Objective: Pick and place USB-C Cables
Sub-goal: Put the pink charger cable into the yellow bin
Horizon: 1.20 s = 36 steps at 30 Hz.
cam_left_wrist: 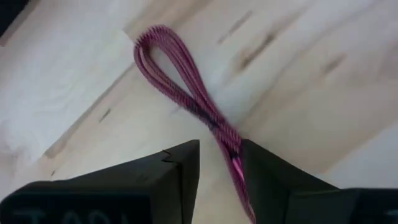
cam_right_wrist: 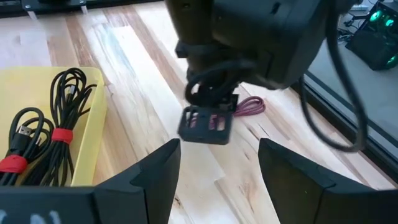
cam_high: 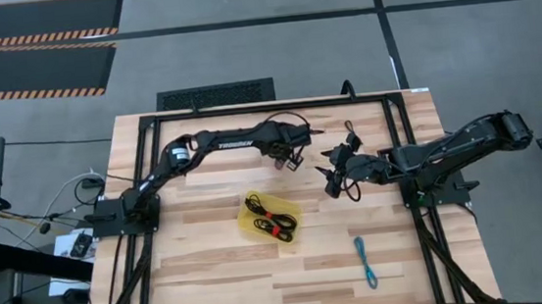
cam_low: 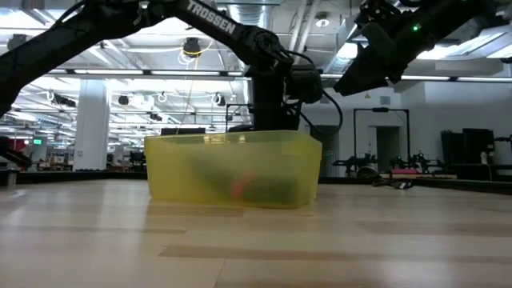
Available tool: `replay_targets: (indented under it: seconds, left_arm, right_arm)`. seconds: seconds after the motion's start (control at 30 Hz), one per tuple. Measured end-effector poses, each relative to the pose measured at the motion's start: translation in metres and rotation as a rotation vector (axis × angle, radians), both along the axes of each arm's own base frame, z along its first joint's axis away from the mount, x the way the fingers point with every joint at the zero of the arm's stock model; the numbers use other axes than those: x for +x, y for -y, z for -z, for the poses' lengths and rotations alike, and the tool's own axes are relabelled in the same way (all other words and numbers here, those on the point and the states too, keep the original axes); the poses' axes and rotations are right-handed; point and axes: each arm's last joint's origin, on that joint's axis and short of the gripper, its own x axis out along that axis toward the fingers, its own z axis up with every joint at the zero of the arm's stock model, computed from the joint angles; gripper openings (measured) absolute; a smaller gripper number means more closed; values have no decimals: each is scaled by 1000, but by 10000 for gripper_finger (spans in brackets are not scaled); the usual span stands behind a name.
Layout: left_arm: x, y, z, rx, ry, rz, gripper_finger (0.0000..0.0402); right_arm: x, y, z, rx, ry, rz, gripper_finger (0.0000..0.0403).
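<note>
The pale, matt wooden plank table point(cam_high: 223, 274) shows smooth grain. The maroon braided-cloth cable point(cam_left_wrist: 186, 93) looks ribbed. The translucent yellow plastic tray point(cam_low: 232, 172) is slightly glossy.

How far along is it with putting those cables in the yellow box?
Two black-and-red cables already lie in the yellow box. The left tool is down at the maroon cable, fingers either side of it, not clearly gripping yet. The teal cable waits on the table. The right tool hovers open nearby, empty.

maroon cable point(cam_left_wrist: 186, 93) tail cut off by frame edge; tray point(cam_low: 232, 168) contents blurred.
</note>
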Motion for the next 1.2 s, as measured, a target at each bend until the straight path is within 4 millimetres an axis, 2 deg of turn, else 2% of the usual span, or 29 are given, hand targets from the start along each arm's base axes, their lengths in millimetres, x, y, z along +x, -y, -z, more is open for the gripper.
replay_targets:
  seconds: [0.23,0.4,0.63,0.77,0.97,1.2]
  left_arm:
    - [2,-10,4,-11,43,-24,110]
    - [1,-14,20,-105,39,-13,110]
    - [1,-9,25,-71,-3,54,106]
    - [1,-8,26,-69,-31,116,79]
    - [2,-1,26,-53,-100,285,13]
    - [6,13,16,-2,-198,520,9]
  right_arm:
    - [0,0,0,0,0,0,244]
    - [0,0,0,5,2,4,244]
    - [0,0,0,5,1,5,244]
    - [0,0,0,5,2,5,244]
    - [0,0,0,4,2,5,244]
    - [0,0,0,7,4,7,244]
